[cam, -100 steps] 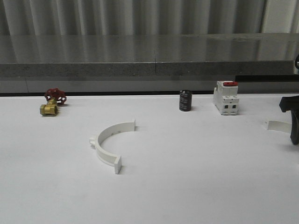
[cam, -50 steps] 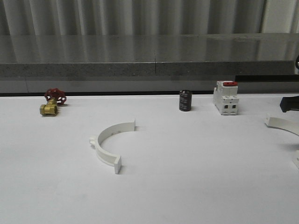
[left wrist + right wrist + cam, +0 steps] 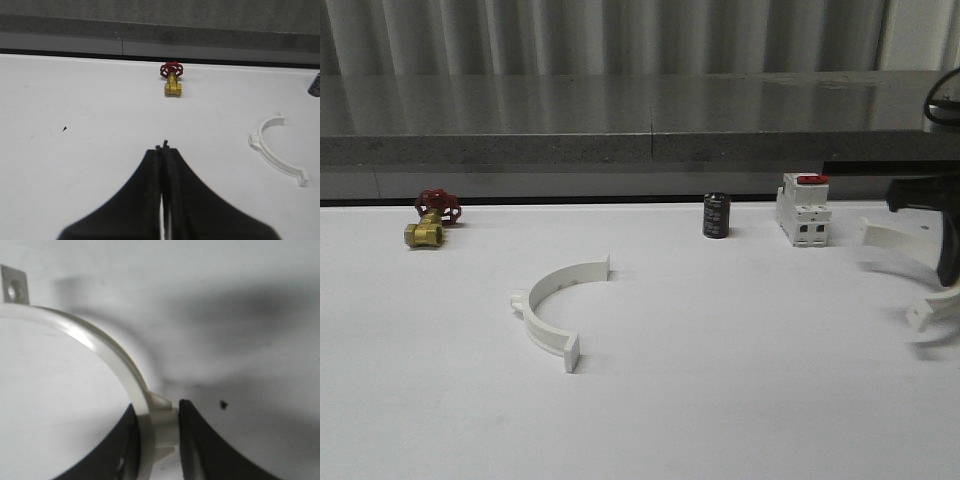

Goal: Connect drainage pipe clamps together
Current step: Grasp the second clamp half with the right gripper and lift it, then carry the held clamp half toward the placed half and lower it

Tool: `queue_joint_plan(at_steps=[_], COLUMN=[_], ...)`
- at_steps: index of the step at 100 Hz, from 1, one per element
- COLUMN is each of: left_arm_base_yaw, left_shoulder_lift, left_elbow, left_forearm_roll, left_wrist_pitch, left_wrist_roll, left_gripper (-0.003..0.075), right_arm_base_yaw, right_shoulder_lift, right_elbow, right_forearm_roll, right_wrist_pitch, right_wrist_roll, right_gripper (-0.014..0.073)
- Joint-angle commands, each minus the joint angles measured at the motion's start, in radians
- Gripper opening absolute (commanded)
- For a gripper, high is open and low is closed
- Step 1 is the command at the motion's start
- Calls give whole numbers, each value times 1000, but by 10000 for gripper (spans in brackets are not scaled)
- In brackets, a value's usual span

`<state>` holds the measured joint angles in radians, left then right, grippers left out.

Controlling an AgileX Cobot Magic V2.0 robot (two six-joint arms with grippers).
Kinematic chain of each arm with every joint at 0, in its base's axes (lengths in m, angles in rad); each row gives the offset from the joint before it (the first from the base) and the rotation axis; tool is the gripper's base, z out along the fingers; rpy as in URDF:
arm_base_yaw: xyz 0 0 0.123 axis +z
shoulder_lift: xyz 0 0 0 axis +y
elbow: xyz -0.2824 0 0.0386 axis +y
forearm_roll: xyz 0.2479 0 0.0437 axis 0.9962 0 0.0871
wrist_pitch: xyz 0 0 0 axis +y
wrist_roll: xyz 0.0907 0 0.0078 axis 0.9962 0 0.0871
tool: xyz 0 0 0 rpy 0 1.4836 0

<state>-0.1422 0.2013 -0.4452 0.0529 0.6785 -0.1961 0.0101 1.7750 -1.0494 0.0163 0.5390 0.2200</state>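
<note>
A: Start with the biggest thing. What's on the broad white table?

B: One white plastic semicircular half-ring clamp lies flat left of centre, its open side facing right, with nothing touching it. The second white half-ring clamp is at the far right edge, blurred and apparently off the surface.

A: That one has moved?

B: Yes. A moment ago it lay on the table near the right edge with the arm mostly out of frame; now the black right gripper has come back in and the ring sits higher and nearer the white boxy breaker with the red switch. My judgement: the pick is done and the carry toward the resting half is starting.

A: How is it held?

B: The right wrist view shows what the front view can't: both black fingers pinch the ring's band at its middle lug, with one holed end tab showing up at the side.

A: And the other arm?

B: The left gripper has its fingers pressed together on nothing, well away from the resting clamp. Its view also shows the small brass valve with the red handwheel more clearly. The small black cylinder stands beside the breaker.
</note>
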Motion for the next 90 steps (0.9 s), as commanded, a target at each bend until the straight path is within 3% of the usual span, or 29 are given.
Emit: queue_joint_plan(at_steps=[1, 31, 61, 90], left_arm_base_yaw=[1, 1, 1, 1], left_shoulder_lift=[9, 9, 9, 9], left_elbow=[-27, -27, -27, -27], left_forearm_roll=[3, 3, 3, 3], left_wrist_pitch=[-72, -72, -72, -72], left_wrist_roll=[1, 1, 1, 1], left_gripper=[-20, -20, -20, -20], right_arm_base_yaw=[53, 280, 471, 555], right_shoulder_lift=[-77, -83, 19, 107], right_elbow=[-30, -73, -210, -325], right_forearm_roll=[-6, -70, -374, -397], right_wrist_pitch=[-11, -7, 189, 239], right_wrist_roll=[65, 341, 748, 816], right_gripper=[38, 38, 38, 38])
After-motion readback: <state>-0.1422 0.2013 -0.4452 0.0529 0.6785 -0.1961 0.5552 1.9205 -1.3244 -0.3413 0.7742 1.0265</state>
